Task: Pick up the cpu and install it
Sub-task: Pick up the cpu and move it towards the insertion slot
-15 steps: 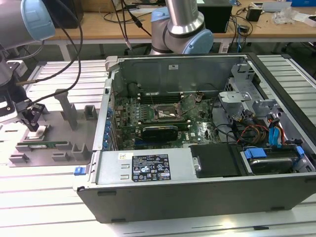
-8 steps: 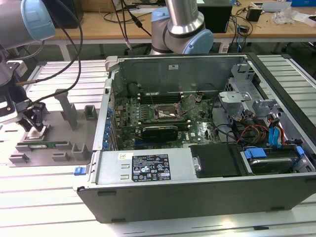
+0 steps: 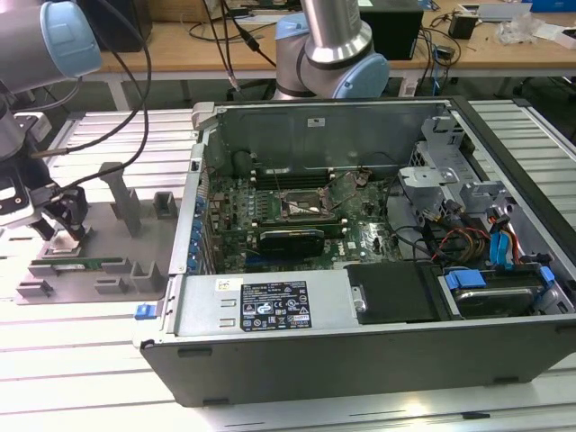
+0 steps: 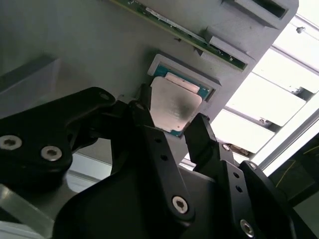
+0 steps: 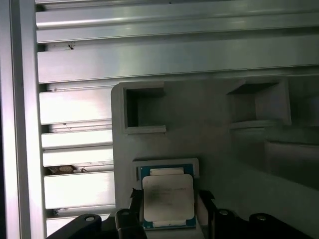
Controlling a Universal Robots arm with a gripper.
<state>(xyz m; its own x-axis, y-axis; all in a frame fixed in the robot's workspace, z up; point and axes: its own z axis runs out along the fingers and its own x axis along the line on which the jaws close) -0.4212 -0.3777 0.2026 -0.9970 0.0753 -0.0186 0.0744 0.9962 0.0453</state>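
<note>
My jaws (image 4: 172,117) are clenched on the cpu (image 4: 174,104), one black finger (image 4: 144,107) pressed to each of two opposite edges. In the first wrist view the cpu (image 5: 168,196) lies silver side up over its square pocket in the grey tray (image 5: 199,124); I cannot tell whether it has lifted clear. Just in front of the cpu in the exterior view, a green memory stick (image 4: 169,22) lies in the tray's slot. Past the tray on the ribbed aluminium bench (image 3: 90,360), towards the exterior view's right, stands the open computer case (image 3: 270,306), its socket frame (image 3: 306,205) on the board.
</note>
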